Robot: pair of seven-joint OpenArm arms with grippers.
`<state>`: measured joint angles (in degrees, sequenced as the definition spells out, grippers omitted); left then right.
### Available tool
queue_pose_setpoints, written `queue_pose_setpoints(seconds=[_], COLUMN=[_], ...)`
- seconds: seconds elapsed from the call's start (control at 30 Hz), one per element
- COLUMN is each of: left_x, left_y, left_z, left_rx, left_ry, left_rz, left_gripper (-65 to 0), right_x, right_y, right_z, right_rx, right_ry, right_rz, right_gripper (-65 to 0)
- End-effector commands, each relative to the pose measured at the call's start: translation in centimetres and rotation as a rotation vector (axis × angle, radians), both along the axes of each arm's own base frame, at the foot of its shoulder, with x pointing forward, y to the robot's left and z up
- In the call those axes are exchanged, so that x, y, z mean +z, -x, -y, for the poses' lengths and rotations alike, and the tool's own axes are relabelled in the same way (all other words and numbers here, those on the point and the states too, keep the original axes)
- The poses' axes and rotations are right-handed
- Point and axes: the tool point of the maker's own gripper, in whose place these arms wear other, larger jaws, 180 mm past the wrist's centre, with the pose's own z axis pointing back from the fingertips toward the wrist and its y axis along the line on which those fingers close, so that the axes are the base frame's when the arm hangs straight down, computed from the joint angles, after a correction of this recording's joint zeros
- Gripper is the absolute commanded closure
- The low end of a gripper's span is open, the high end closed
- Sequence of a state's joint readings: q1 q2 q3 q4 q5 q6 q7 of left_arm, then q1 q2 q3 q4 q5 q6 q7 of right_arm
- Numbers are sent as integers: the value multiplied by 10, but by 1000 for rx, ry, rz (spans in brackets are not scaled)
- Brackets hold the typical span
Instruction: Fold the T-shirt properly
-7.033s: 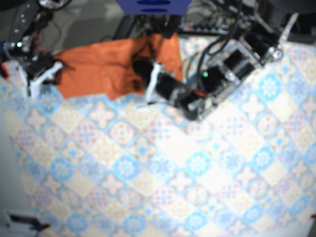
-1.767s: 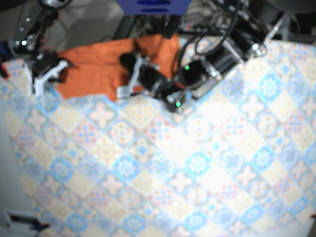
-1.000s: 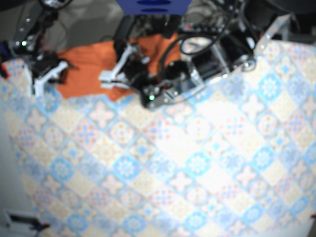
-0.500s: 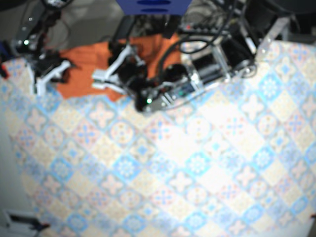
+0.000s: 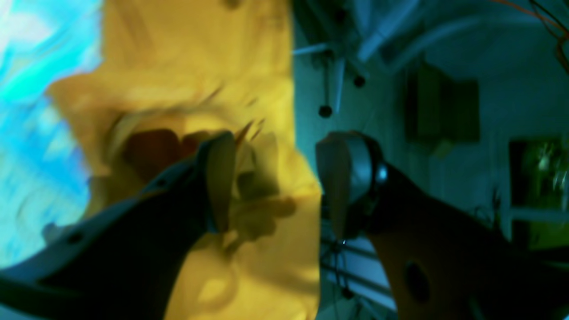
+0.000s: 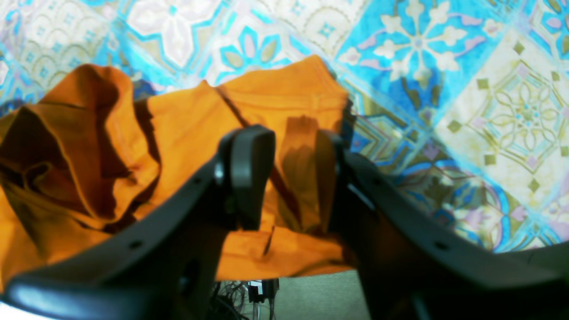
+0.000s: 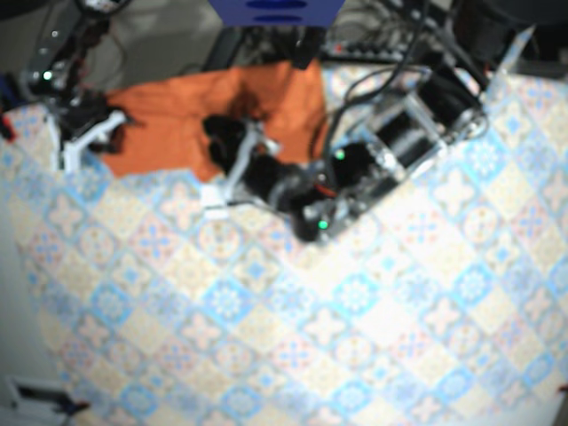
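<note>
Lying bunched at the far edge of the worktop (image 7: 373,346), the T-shirt (image 7: 169,120) looks wholly unfolded; left tool (image 5: 280,149) and right tool (image 6: 288,144) gape, grasping nothing.

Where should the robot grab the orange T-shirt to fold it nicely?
Probably the flat hemmed corner of the T-shirt, which lies smooth on the tablecloth. Come straight down with the right gripper, whose open fingers hover above it. The rest is bunched into folds.
</note>
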<state>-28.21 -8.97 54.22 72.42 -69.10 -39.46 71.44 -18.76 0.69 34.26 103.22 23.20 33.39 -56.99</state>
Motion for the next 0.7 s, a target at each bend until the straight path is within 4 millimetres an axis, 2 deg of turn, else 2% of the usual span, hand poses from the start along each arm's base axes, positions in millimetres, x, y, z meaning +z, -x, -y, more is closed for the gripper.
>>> queue_pose_setpoints(seconds=[0.0,0.1,0.17,0.3,0.37,0.47,0.67], left_x=[14,5,-1,-10,-16,-21,-19], left_y=[-10,-13,-9,-6,4,15,39], left_z=[-1,-19,-27,-40,-42,-39,-11], left_rx=[16,35,44,56,26,-8,-105], left_ry=[44,9,-8,-36,-62,-74,-56], left_rz=[9,-1,-17,-32,-44,-55,-61], left_gripper=[-326,-316,-272,-140,-68,0,0], right_x=[10,9,8,1,-3,-5,-5], right_y=[-6,-5,-5,-3,-1,-1,0], right_z=[4,4,4,2,2,2,2], right_rx=[1,0,0,-1,-5,-7,-7], right_ry=[11,10,9,-8,-16,-21,-21], right_rz=[40,38,36,19,8,4,3], right_gripper=[-197,-197,-197,-197,-197,-197,-197])
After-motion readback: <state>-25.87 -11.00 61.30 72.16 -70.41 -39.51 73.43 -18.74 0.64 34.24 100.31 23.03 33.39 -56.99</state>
